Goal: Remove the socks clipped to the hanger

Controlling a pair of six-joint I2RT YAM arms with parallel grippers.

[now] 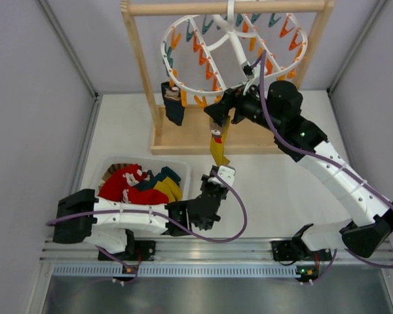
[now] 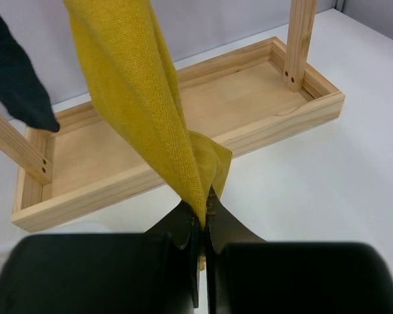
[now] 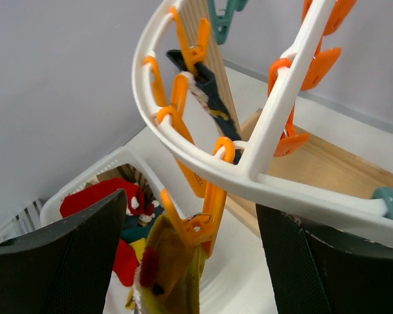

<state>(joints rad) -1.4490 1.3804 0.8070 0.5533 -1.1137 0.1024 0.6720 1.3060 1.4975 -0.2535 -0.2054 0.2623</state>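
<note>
A mustard sock hangs from the near rim of the white hanger. Its cuff, patterned in red and white, is gripped by an orange clip. The left arm lies low over the desk, its forearm stretched to the right. The left hand is pressed together on the sock's lower end, and the fabric runs taut up from it.

The right arm rises from its base and reaches up and to the left. The right hand is at the hanger's near rim, spread, with its fingers on either side of that orange clip. They appear to stand clear of the clip, though the top view is too crowded to confirm this.

A navy sock is clipped further left on the ring and hangs in front of the wooden rack. More socks, red, teal and yellow, lie heaped in a white bin on the desk beside the left arm.

Only the left wrist view shows the pinch itself: the dark fingertips meet on a folded tip of the weave just in front of the rack's tray-like base. Only the right wrist view shows the clip's jaws biting the cuff, with the bin far below.
</note>
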